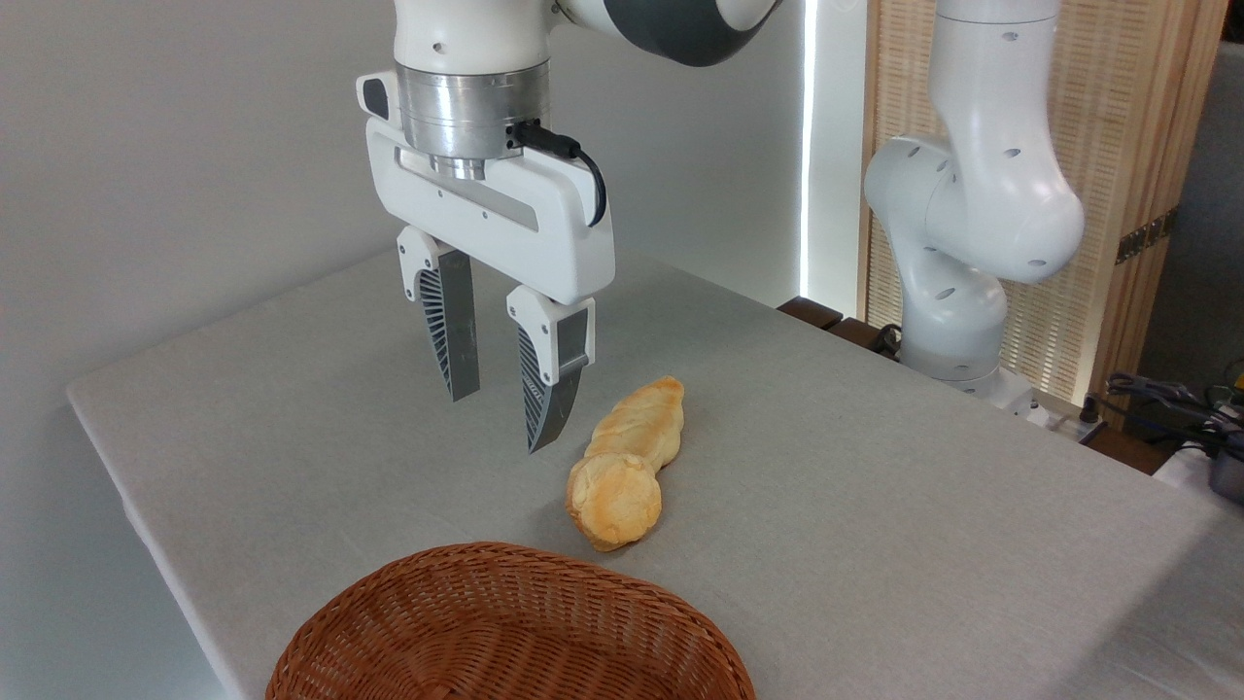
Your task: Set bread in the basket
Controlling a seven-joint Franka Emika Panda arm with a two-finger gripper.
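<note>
The bread [614, 501], a small round pale-yellow bun with a golden-brown patch, lies on the grey table [875, 486] just behind the basket. It touches the near end of a longer twisted loaf [637, 423]. The basket [505, 632], reddish-brown woven wicker, sits at the front edge with nothing visible inside it; its near part is cut off by the frame. My gripper [499, 424] hangs above the table, up and to the left of the bun. Its fingers stand apart with nothing between them.
The robot's white base [957, 292] stands at the back right beyond the table's edge, with cables [1166, 394] and a wooden screen [1127, 194] behind it. The table's left edge [107, 457] drops off near the wall.
</note>
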